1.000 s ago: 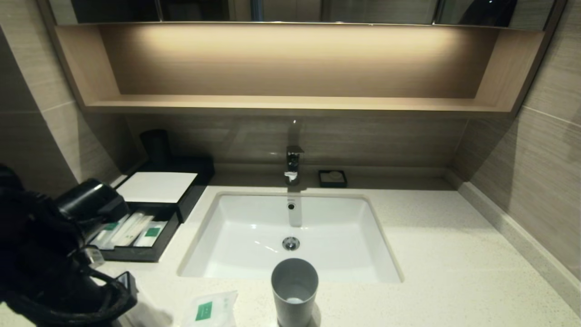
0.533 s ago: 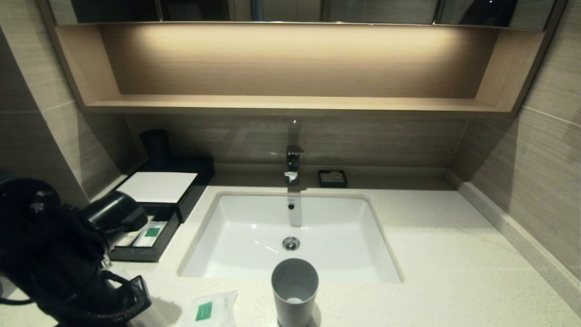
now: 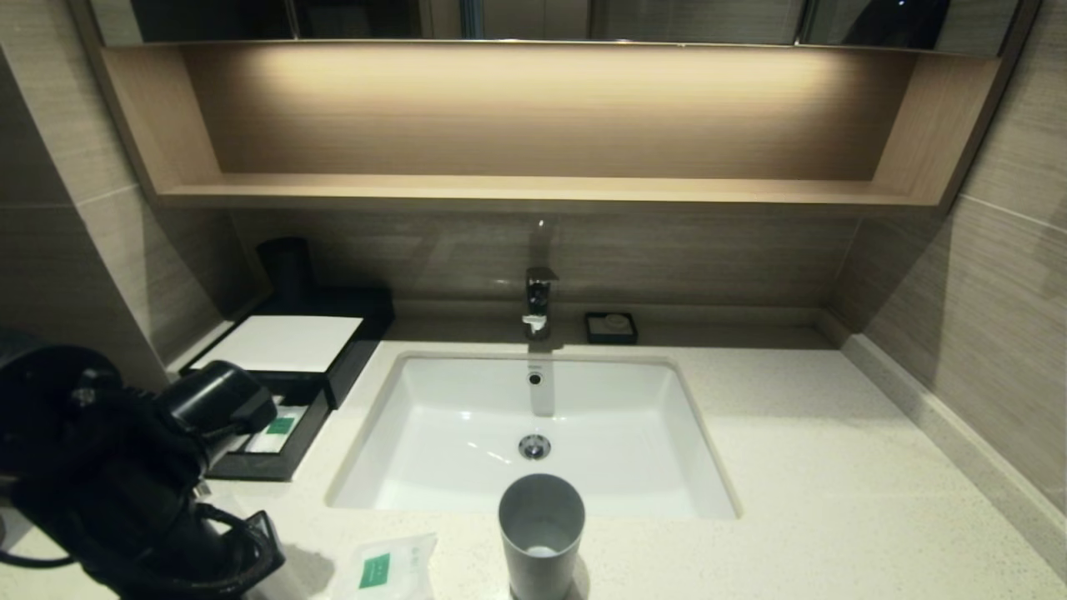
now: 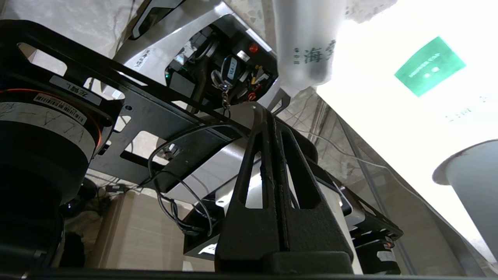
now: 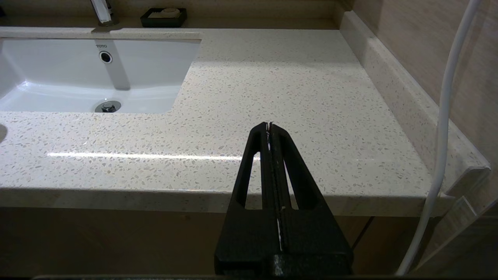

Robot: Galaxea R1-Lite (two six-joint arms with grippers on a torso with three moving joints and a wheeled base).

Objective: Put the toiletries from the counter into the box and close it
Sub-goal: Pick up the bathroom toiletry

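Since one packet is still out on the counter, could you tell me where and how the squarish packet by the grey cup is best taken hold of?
The squarish packet lies flat on the counter at its near edge, just left of the grey cup. Best guess: bring the left tool, now shut, from above, open, and pinch the packet's left edge, away from the cup. Its flat, thin pose leaves only an edge to grip.

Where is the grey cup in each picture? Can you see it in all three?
Head view: the grey cup stands on the counter, in front of the sink.
Left wrist view: the cup shows at the picture's edge, beside the packet with the green label.
Right wrist view: not in it.
Shared landmark: the green-label packet lies beside the cup in both.
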